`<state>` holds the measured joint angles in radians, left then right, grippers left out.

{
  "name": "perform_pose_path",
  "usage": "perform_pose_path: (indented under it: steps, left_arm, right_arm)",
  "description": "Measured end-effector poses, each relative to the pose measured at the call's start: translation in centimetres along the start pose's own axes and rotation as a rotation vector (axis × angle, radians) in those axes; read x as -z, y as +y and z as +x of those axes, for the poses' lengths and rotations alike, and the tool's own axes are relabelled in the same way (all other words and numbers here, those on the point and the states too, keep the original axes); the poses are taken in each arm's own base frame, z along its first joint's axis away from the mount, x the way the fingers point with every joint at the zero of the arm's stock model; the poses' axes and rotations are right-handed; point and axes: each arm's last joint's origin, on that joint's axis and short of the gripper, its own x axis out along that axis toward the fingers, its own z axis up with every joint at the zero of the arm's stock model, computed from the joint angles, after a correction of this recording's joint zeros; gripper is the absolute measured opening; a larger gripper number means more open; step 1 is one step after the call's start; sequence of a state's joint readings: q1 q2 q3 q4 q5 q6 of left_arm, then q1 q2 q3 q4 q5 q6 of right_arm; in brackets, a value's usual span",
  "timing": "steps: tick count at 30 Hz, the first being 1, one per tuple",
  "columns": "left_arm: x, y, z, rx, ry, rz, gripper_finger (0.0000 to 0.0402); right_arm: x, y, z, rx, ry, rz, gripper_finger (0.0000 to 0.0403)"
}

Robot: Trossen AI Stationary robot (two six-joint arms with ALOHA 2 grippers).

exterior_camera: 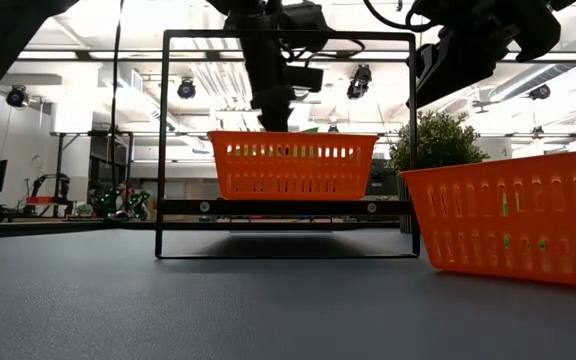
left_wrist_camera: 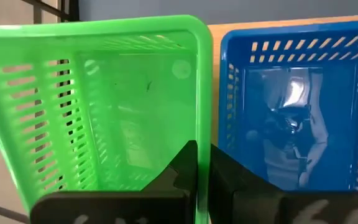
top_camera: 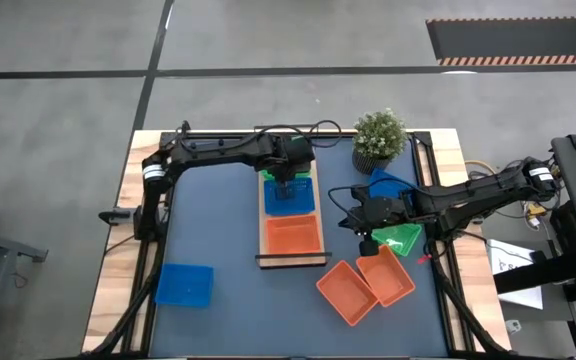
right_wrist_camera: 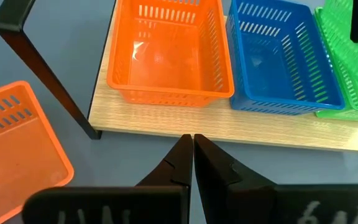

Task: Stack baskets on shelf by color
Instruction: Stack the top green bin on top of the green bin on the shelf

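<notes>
three baskets on the shelf (top_camera: 292, 257): one green (left_wrist_camera: 104, 106), one blue (right_wrist_camera: 284, 59), one orange (right_wrist_camera: 169, 53).
left gripper (left_wrist_camera: 202, 163) pinches the green basket's wall; right gripper (right_wrist_camera: 191, 148), pressed together, beside the shelf.

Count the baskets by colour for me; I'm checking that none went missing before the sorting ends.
Green baskets: 3
Blue baskets: 3
Orange baskets: 3
Total in view: 9

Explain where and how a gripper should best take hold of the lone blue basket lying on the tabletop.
Probably pinch the top rim of one wall of the blue basket from straight above, one finger inside and one outside. It seems to lie open side up, apart from everything else, so each thin wall is free.
</notes>
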<state>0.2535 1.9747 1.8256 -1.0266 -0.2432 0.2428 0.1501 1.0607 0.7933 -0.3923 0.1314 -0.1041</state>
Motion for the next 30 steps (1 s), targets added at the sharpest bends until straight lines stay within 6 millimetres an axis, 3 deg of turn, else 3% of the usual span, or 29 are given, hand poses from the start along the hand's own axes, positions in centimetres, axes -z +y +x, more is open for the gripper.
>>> perform_pose_path:
  steps: [30]
  left_arm:
    - [-0.20, 0.15, 0.02, -0.003, -0.023, -0.003, 0.0004]
  right_arm:
    - [0.00, 0.00, 0.00, 0.000, 0.000, 0.008, 0.0009]
